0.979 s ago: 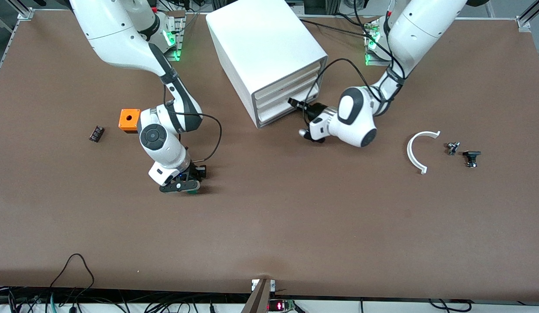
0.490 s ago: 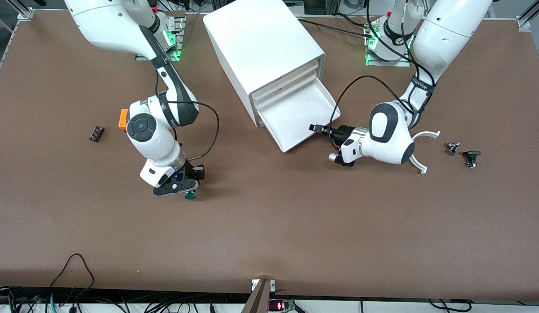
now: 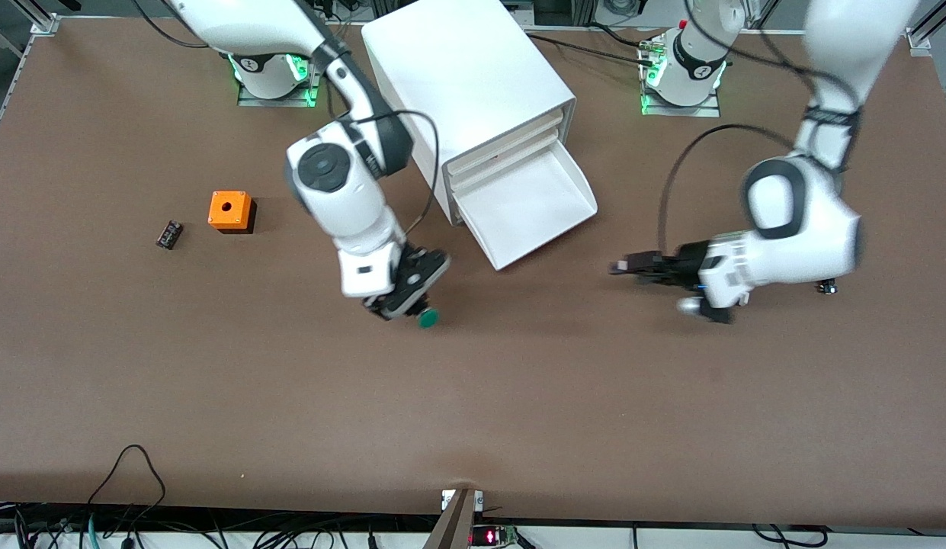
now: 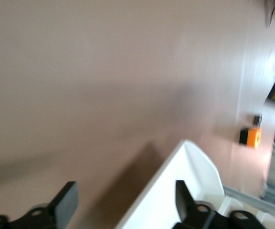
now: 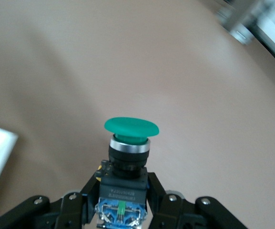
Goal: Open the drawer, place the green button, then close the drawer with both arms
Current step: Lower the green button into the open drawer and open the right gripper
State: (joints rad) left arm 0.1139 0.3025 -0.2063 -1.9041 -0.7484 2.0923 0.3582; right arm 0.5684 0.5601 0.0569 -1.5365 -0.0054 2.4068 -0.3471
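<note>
Button (image 5: pixel 130 148) pinched in right gripper (image 3: pixel 408 303), centre frame, over bare table (image 3: pixel 473 396) below open drawer (image 3: pixel 530 210). Left gripper (image 3: pixel 621 267) spread, mid-right of frame.

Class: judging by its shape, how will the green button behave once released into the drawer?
The button, held in the right gripper, looks rigid. Its round cap overhangs the body, so it would probably tip and might roll briefly. The open drawer has raised walls that should contain it.
</note>
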